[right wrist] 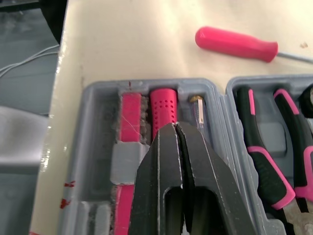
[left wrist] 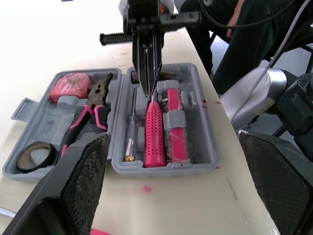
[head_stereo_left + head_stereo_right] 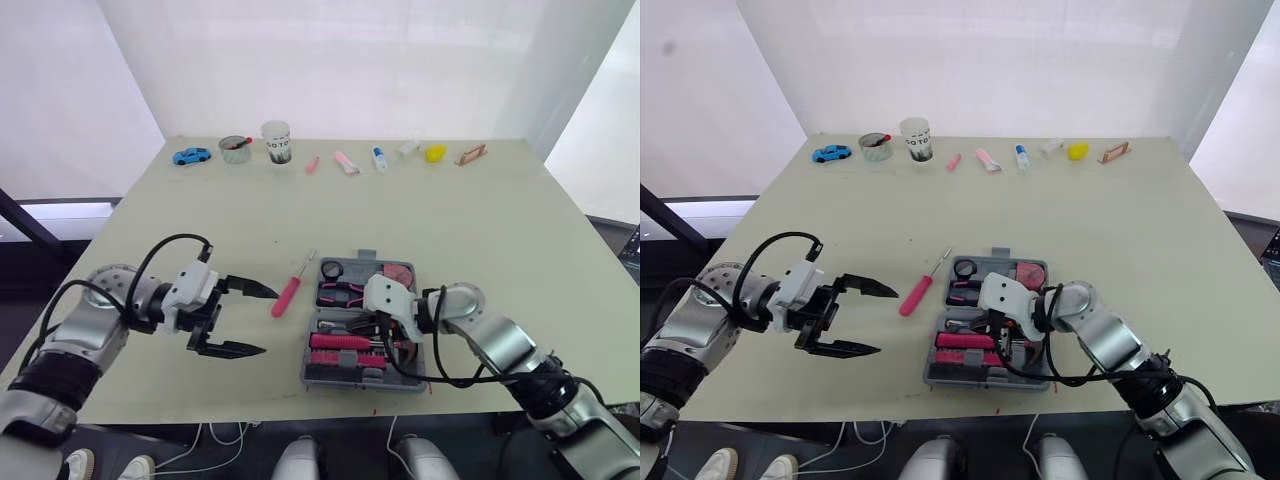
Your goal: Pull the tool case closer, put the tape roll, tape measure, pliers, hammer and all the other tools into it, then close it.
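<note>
Screwdriver (image 3: 288, 296) just beyond spread left fingers (image 3: 250, 289); right fingers (image 1: 166, 166) pressed together inside tool case (image 3: 350, 383)

place: test lab | white screens (image 3: 350, 60) round one pale table (image 3: 480, 230) | toy car (image 3: 191, 156), cup (image 3: 277, 141) lined up | cables (image 3: 215, 435) dangling

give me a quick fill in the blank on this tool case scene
1. The screwdriver lies on the ___, beside the case.
2. The left pincer is ___.
3. The right pincer, over the case, is ___.
4. The pliers lie ___ the case.

Missing words: table; open; shut; inside
</note>
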You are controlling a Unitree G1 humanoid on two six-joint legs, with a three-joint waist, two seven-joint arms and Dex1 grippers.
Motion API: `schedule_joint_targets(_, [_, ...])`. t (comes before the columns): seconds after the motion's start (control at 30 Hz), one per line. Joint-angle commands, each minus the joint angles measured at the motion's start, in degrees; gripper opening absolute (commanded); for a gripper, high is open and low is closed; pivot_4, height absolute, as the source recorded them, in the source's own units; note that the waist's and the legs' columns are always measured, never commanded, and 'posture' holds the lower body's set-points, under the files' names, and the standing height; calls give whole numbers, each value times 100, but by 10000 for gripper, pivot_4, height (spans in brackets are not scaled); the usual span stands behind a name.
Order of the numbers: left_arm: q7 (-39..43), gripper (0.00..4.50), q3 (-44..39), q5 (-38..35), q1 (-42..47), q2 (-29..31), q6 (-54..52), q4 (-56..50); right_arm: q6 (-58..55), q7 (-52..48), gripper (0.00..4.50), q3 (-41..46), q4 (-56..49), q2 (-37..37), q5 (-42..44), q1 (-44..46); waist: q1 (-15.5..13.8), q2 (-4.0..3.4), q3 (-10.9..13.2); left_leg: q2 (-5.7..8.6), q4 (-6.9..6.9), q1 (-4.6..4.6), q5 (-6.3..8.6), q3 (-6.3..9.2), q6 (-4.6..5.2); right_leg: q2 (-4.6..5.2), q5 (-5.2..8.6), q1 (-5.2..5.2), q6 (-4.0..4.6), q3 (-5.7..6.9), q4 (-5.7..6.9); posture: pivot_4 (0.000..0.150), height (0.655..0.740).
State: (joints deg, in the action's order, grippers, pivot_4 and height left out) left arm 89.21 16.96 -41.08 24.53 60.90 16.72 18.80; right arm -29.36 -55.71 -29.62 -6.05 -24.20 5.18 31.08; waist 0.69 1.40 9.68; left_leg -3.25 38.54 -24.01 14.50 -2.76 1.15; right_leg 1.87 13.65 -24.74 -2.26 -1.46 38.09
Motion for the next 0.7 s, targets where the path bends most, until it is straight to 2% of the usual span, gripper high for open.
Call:
schedule_joint_targets(0.03, [329,45000,-300,163,16,-70,-11,22,178,138,357,-219,432,146,-256,-118,2,1,-1,0,0,0,0,0,0,0,0,0,0,0,0,1500,7400])
schedule_joint_targets(0.2, [329,45000,-479,299,-49,-196,-162,19,255,-17,357,-447,720,13,-497,-319,5,3,-2,0,0,2,0,-3,0,0,0,1,0,-3,0,1500,7400])
schedule_joint_targets(0.3, [328,45000,-641,440,-92,-302,-266,51,417,138,357,-277,715,63,-525,-334,4,3,-2,0,0,10,0,-2,0,0,0,10,0,-2,1,1500,7400])
schedule_joint_targets(0.47, [-221,45000,-1077,566,-323,-432,-819,-61,635,503,357,770,113,278,53,-362,4,4,-3,0,4,14,-1,-1,-1,0,0,11,0,-3,8,1500,7400])
schedule_joint_targets(0.7, [-1189,45000,-1912,584,-888,-752,-1493,-404,1263,957,357,2714,-400,252,1096,-1086,-35,5,-3,0,5,11,0,2,-1,3,0,12,0,1,10,1500,7400])
